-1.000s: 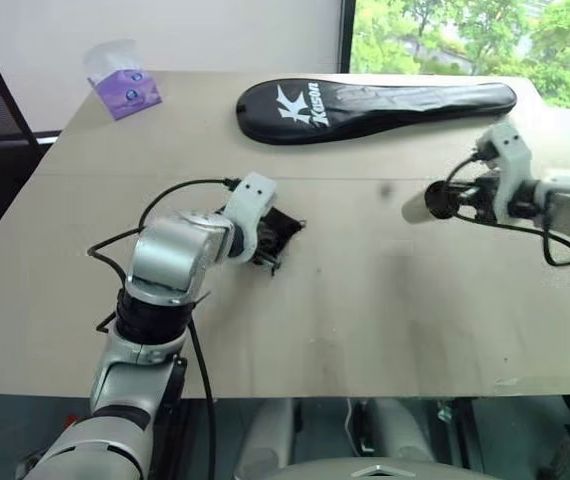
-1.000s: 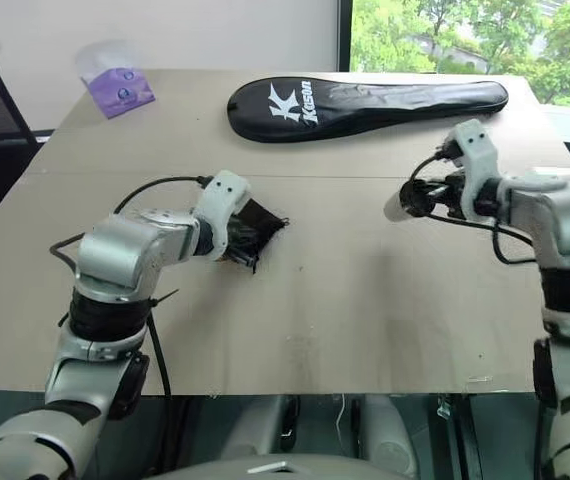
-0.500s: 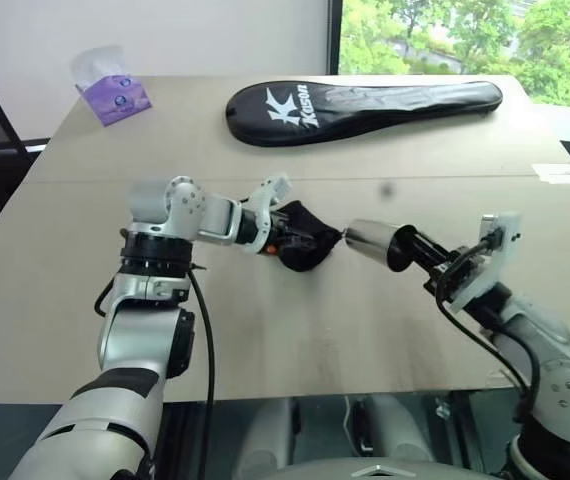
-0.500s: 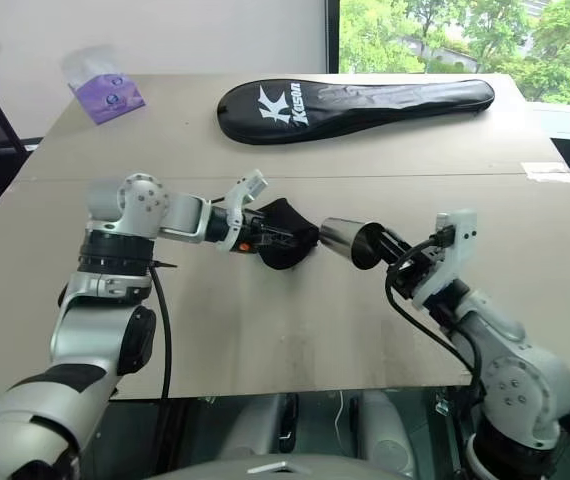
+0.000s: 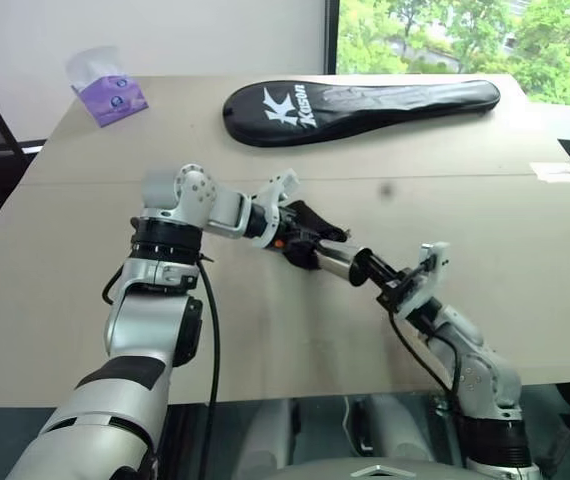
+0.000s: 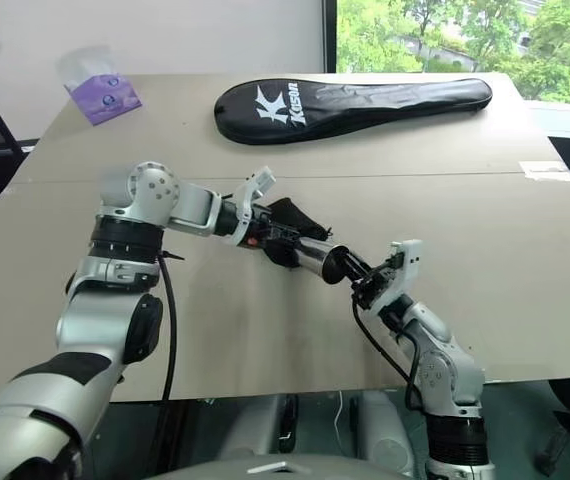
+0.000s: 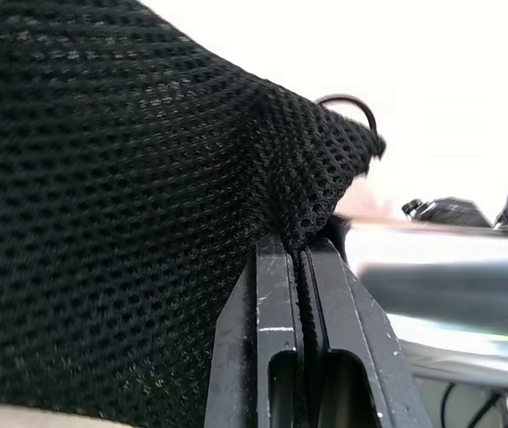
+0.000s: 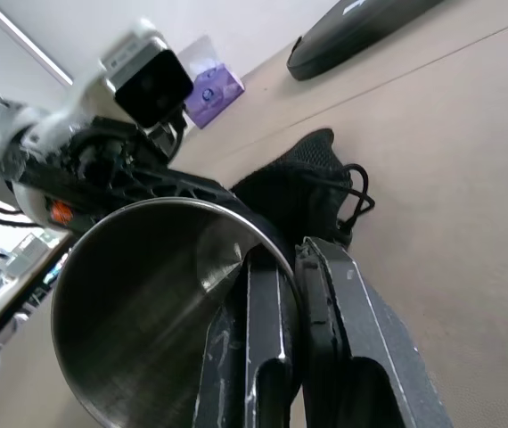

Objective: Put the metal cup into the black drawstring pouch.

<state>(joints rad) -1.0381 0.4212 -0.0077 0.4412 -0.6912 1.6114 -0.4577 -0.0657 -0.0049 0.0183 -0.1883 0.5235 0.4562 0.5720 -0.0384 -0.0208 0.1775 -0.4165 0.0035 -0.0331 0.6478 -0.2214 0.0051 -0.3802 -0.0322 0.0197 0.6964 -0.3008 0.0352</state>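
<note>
While left gripper [image 5: 290, 237] pinches black drawstring pouch [image 5: 305, 232] mesh above table [image 5: 525, 250] centre, right gripper [image 5: 365, 270] at its 4 o'clock grips rim of metal cup [image 5: 337, 263], cup base touching pouch. Racket case [image 5: 360, 100] at 12 o'clock, tissue pack [image 5: 110, 92] at 10.

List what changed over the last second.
The right gripper carried the metal cup down and leftward until its base met the black drawstring pouch. The left gripper moved the pouch toward it. Both grips stayed shut; the racket case and tissue pack stayed put.
</note>
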